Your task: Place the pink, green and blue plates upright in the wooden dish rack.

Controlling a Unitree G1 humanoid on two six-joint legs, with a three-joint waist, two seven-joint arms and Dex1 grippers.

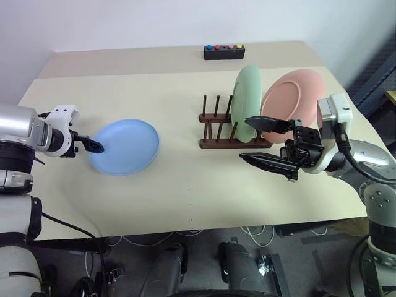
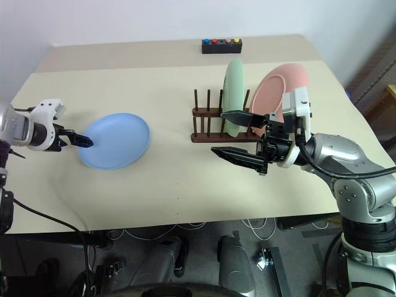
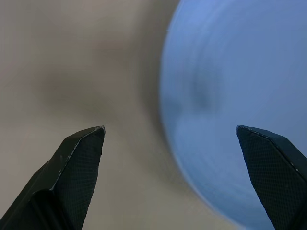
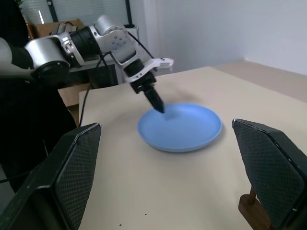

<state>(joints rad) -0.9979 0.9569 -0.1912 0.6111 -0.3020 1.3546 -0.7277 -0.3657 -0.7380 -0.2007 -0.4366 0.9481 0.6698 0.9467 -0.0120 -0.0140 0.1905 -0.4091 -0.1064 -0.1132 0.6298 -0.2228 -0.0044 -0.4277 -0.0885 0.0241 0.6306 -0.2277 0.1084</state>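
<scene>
The blue plate (image 1: 124, 147) lies flat on the table at the left. My left gripper (image 1: 96, 146) is open at the plate's left rim, with one fingertip over the plate and the other over the table, as the left wrist view shows the rim (image 3: 165, 115) between them. The wooden dish rack (image 1: 216, 127) holds the green plate (image 1: 247, 102) upright. The pink plate (image 1: 294, 96) stands upright just right of it. My right gripper (image 1: 245, 139) hovers open and empty in front of the rack's right end, pointing left.
A small black box with coloured buttons (image 1: 224, 52) sits at the table's far edge. Bare tabletop (image 1: 185, 179) lies between the blue plate and the rack. The rack's left pegs (image 1: 210, 111) are free.
</scene>
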